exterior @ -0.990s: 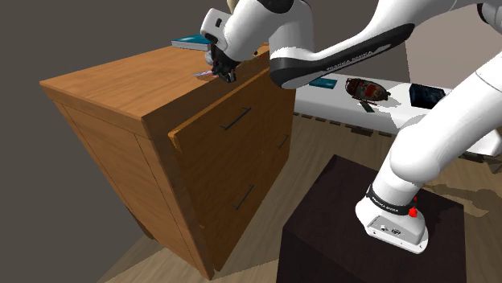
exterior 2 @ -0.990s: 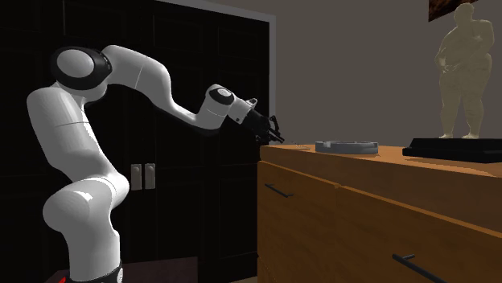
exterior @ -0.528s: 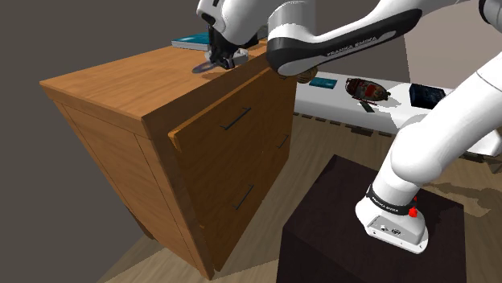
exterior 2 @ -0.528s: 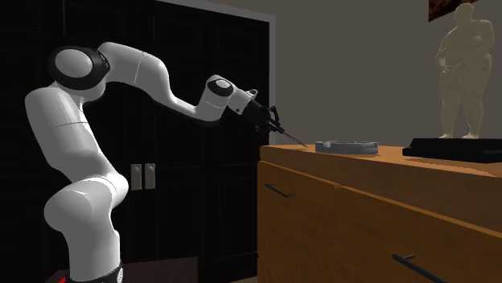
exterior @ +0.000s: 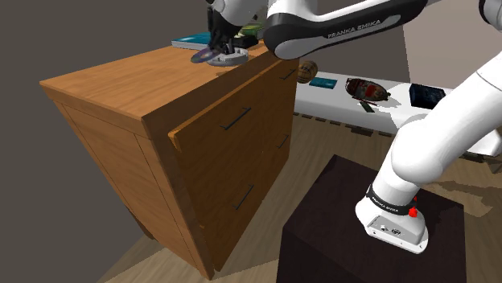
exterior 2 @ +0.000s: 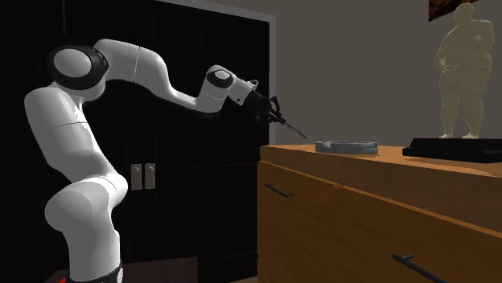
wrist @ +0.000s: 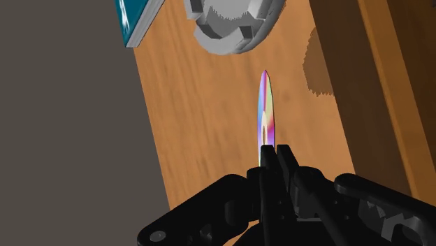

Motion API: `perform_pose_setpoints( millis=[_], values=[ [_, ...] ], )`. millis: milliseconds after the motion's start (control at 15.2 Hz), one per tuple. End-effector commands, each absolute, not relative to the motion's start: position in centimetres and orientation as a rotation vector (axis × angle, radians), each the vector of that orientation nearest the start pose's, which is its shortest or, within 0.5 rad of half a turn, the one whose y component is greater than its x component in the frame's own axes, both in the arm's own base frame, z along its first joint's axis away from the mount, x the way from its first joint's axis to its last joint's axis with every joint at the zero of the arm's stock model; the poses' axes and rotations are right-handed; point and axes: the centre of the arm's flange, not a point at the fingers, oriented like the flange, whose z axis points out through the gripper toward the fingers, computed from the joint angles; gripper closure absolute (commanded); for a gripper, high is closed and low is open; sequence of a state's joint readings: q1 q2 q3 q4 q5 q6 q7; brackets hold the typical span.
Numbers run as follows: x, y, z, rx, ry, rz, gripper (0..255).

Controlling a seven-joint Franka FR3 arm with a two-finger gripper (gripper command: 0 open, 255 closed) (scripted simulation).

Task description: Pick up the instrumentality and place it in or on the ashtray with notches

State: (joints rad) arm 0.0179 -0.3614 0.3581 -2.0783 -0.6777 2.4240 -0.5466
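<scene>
**Carry step, instrument in the air.** The gripper [wrist: 271, 150] is closed tight on the edge of the instrument [wrist: 265, 112]. The instrument is a thin, round disc with a rainbow sheen, and it juts straight out beyond the fingertips.

In the second exterior view the gripper [exterior 2: 276, 117] holds the instrument [exterior 2: 294, 130] with its far edge slanting down. It hangs over the end of the wooden dresser [exterior 2: 362, 185] nearest the arm, clear of the dresser's top. The notched grey ashtray [exterior 2: 346, 146] sits on that top, a short way beyond the disc. The wrist view places the ashtray [wrist: 227, 24] ahead of the disc, beside a teal book [wrist: 136, 17]. A pale statue [exterior 2: 465, 72] on a black base stands farther along.

Judged stage: grasp and lift are done, and the release is not yet made. The next move calls for advancing until the disc lies over the ashtray, lowering it, then parting the fingers. The far edge should not strike the rim on the way.
</scene>
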Motion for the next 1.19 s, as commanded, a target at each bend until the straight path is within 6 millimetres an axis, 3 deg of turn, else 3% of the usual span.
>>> perform_pose_setpoints(
  millis=[0, 792, 858, 1122],
  values=[
    [46.5, 19.1, 65.0, 1.8, 1.389, 0.696, 255],
    [53.1, 4.7, 65.7, 1.8, 1.389, 0.696, 255],
    [54.0, 2.8, 65.8, 1.8, 1.389, 0.696, 255],
    [54.0, 2.8, 63.7, 1.8, 1.389, 0.696, 255]
  ],
)
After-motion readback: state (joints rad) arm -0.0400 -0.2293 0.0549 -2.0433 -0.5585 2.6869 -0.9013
